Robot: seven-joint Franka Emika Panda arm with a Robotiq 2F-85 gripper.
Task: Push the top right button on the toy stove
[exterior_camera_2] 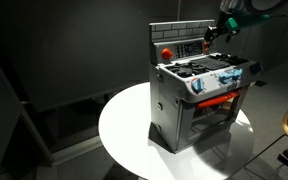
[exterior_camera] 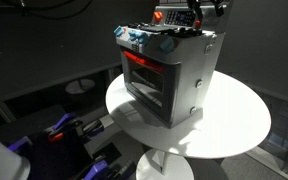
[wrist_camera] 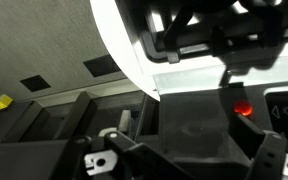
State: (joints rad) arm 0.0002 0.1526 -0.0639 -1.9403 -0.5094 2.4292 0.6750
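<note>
Toy stove upright on round white table, toward the tabletop's 12 o'clock in an exterior view. Front window is dark, with a red handle bar above it; blue-and-white knobs sit along the top front edge. Gripper hangs at the stove's 1 o'clock, by the upper corner of the back control panel. Jaws open, holding nothing; cannot tell contact. Panel markings too small to read. Wrist view blurred.
</note>
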